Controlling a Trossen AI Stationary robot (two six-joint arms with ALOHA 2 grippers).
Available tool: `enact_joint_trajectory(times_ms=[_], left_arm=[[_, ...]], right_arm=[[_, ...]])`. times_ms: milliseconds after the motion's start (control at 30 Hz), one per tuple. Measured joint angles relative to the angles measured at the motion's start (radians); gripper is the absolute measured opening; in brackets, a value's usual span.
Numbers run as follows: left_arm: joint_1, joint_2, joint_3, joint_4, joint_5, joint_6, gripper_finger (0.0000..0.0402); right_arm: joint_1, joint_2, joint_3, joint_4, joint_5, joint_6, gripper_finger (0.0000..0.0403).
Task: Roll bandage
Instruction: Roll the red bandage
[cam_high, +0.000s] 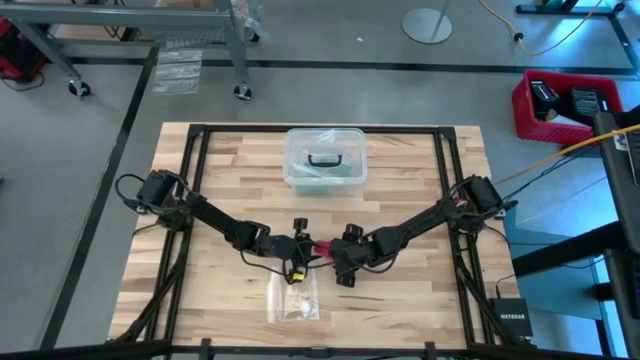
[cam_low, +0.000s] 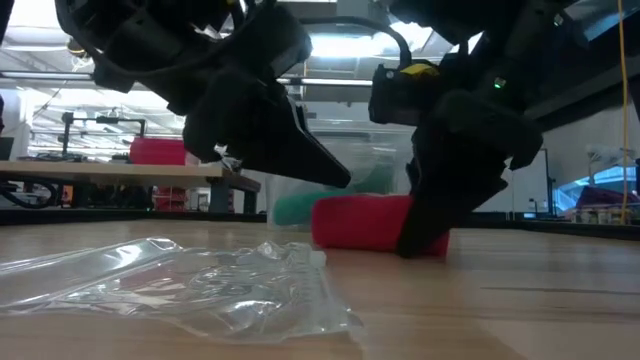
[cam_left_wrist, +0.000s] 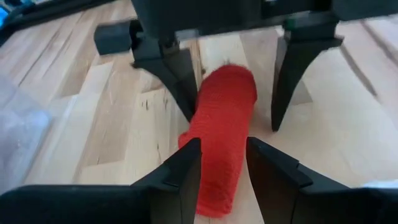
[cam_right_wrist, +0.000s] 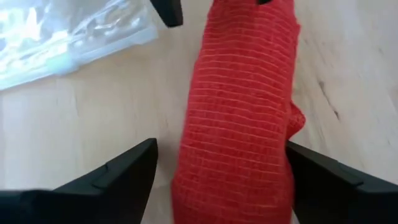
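I've got both arms meeting mid-table, w/ the bandage (cam_high: 322, 247) lying btwn them as a short red roll on the wood table (cam_high: 420, 170).

Left gripper (cam_left_wrist: 222, 163): the fingers (cam_left_wrist: 183, 168) straddle one end of the roll, one on each side. They sit above the fabric in the low view, so I read this as not pinching the bandage.

Right gripper (cam_right_wrist: 217, 171): spread wide. The roll runs up btwn its two fingers (cam_right_wrist: 124, 168); there's a clear gap of bare wood on one side, and the other finger is right at the fabric edge. Not clamped on anything as far as I see.

From the low view the roll rests on the tabletop, w/ one gripper's fingers coming down on it and the other's tip just above it.

Just beside the left gripper, on the near side, lies a crumpled clear plastic bag (cam_high: 292, 298). Well beyond both grippers, toward the far edge, sits a clear box (cam_high: 324, 160) w/ black handle.
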Motion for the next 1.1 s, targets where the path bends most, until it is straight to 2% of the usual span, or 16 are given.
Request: enact_joint_trajectory(times_ms=[100,200,467,500,667,767,867,1000,1100], left_arm=[[-0.001,0.0,0.0,-0.002,0.0,-0.003,0.012],[-0.003,0.0,0.0,-0.01,0.001,-0.012,0.012],[-0.009,-0.044,-0.001,-0.026,0.001,-0.011,0.012],[-0.011,-0.062,-0.001,-0.029,0.001,-0.004,0.012],[-0.016,-0.178,-0.001,-0.099,0.0,0.025,0.012],[-0.005,-0.238,0.0,-0.184,-0.011,0.002,0.012],[0.007,-0.27,0.0,-0.264,-0.018,-0.037,0.012],[0.019,-0.269,0.0,-0.302,-0.018,-0.101,0.012],[0.021,-0.244,0.0,-0.318,-0.018,-0.146,0.012]], right_arm=[[0.001,0.001,0.0,0.006,0.018,0.008,0.0312],[0.0,0.003,0.0,0.005,0.026,0.006,0.0283],[0.0,0.004,-0.002,-0.003,0.06,-0.042,0.0103],[0.0,0.003,-0.001,-0.005,0.06,-0.053,0.0093],[0.0,-0.028,-0.003,-0.017,0.079,-0.156,0.0093],[0.0,-0.055,-0.003,-0.008,0.123,-0.217,0.0136],[0.0,-0.065,-0.003,-0.007,0.203,-0.303,0.0212],[0.0,-0.06,-0.002,0.001,0.323,-0.451,0.0307],[-0.007,-0.043,-0.002,-0.001,0.337,-0.517,0.0356]])
